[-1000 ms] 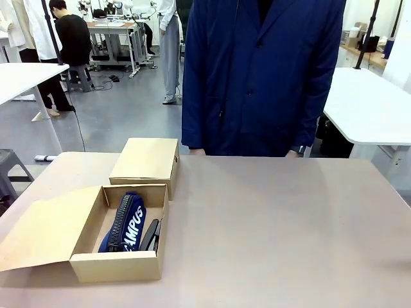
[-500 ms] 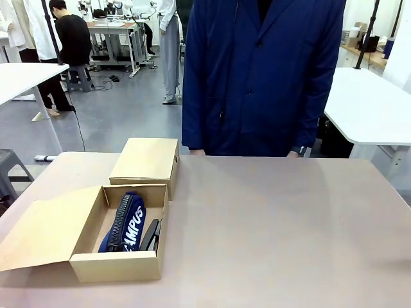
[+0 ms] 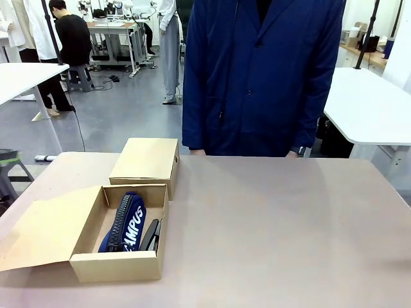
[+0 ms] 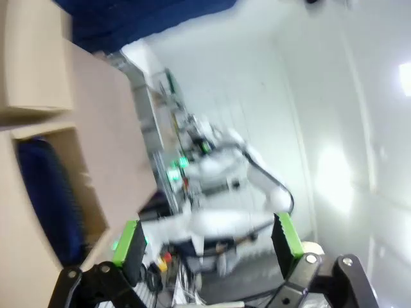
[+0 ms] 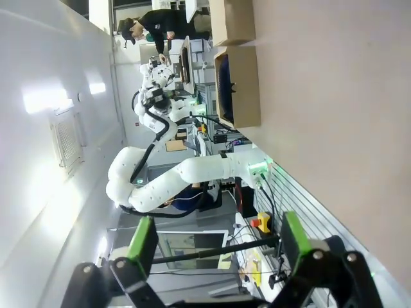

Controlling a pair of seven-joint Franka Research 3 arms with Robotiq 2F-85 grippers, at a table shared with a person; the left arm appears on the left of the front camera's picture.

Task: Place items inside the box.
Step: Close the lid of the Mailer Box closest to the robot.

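Navy pouch [image 3: 124, 222] bears white lettering; both tools [image 4: 207, 240] [image 5: 215, 239] gape wide, empty.

Premises: a robotics laboratory — open-plan, grey hard floor [image 3: 122, 109], white walls. White work tables [image 3: 369, 106] stand at both sides beyond the main table [image 3: 276, 224]; a far bench [image 3: 112, 25] carries equipment, with cables trailing beneath. A white robot arm [image 5: 186, 176] on a cabled mount — a person in a blue lab coat [image 3: 263, 70] at the far edge.
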